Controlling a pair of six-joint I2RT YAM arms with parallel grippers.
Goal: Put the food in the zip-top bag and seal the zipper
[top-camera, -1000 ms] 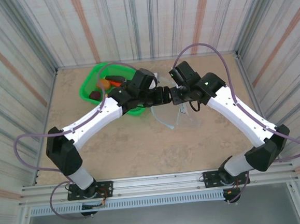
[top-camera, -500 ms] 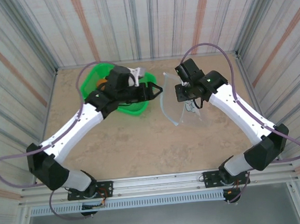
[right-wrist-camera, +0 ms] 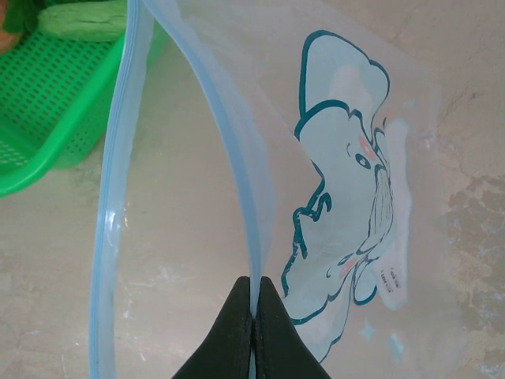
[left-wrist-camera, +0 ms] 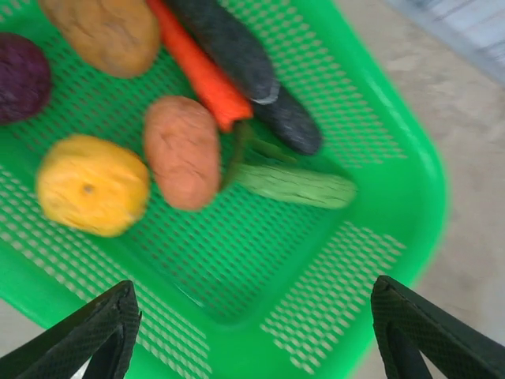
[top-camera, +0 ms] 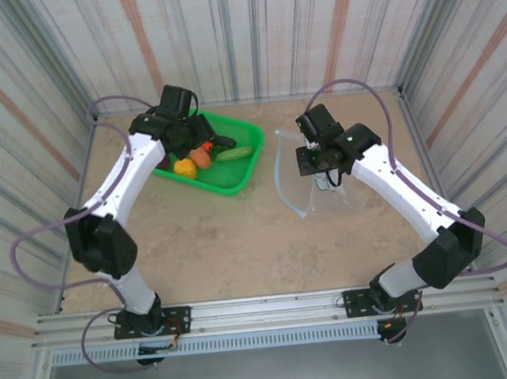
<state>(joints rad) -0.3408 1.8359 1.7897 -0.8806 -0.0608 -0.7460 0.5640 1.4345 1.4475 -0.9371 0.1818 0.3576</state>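
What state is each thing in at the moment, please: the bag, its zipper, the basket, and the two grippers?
Clear plastic zip-top bag with blue cartoon print: held up, mouth open, no food seen inside.
Pale blue zipper strip: unsealed.
Green mesh plastic basket: upright, holding toy food.
Left gripper: open, empty, above the basket.
Right gripper: shut on the bag's rim.

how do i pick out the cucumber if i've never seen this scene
Find the green mesh basket at the far left of the table. Toward its right end lies the cucumber, next to an orange carrot and a dark eggplant. It is the only green piece, long and thin.
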